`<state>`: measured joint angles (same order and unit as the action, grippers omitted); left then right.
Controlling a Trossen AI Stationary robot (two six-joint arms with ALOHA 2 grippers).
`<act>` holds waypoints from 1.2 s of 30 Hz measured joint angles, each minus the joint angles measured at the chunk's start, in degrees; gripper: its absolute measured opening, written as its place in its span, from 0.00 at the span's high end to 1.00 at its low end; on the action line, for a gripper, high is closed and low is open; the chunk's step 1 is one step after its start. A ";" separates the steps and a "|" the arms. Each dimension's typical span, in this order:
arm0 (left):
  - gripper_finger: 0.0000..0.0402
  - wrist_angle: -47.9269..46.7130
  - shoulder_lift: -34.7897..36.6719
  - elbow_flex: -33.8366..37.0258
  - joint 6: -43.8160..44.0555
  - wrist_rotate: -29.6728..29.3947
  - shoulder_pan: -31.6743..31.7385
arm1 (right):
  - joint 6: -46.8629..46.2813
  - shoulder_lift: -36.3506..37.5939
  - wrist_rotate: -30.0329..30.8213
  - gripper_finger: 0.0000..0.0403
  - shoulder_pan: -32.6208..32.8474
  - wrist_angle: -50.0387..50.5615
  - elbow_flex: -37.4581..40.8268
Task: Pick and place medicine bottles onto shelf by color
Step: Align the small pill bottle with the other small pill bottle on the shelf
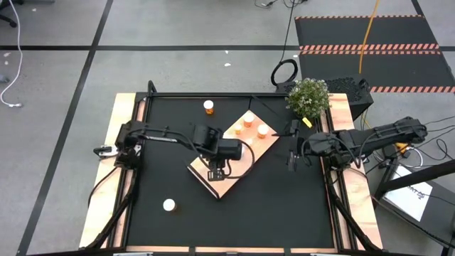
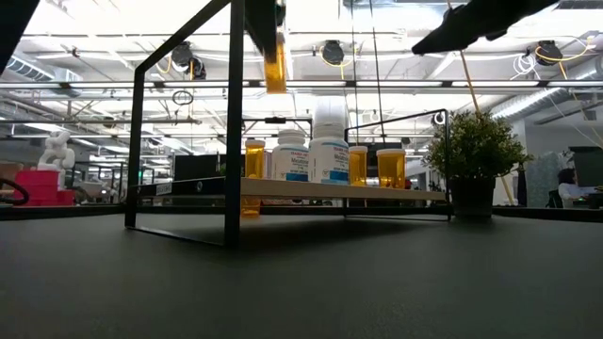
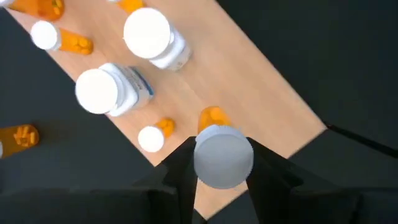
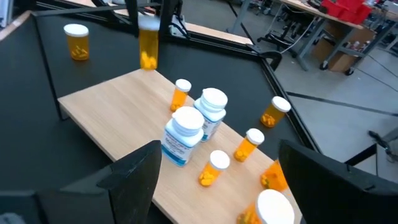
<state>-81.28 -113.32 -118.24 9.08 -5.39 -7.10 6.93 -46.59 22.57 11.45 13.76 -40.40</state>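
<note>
One orange bottle (image 3: 219,149) clamped by left gripper (image 3: 221,171) at frame centre, hoisted over shelf (image 1: 234,167) to join orange group. Right gripper (image 4: 217,171) spread, empty, centre-right.

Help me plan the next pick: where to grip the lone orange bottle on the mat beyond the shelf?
Descend from above and pinch the orange bottle across its white cap: it stands upright, with open mat all around.

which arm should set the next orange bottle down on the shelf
Left. Its gripper already holds an orange bottle above the shelf; the right gripper is open and empty, off the board's side.
</note>
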 joint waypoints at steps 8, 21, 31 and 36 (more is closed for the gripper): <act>0.71 10.07 0.00 11.04 -2.00 0.02 0.55 | 0.43 0.00 -0.09 0.22 -0.66 0.11 0.00; 0.71 18.85 0.02 18.39 -4.22 -0.09 0.75 | 0.44 0.00 -0.12 0.22 -0.64 0.35 0.00; 0.71 19.54 0.04 20.79 -6.70 -0.20 2.70 | 0.43 0.00 -0.14 0.22 -0.64 0.35 0.00; 0.71 20.71 0.04 21.56 -7.86 -0.20 2.95 | 0.43 0.00 -0.15 0.22 -0.64 0.35 0.00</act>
<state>-60.57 -113.27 -96.68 1.22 -5.58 -4.14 7.35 -46.59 22.42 10.81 14.11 -40.40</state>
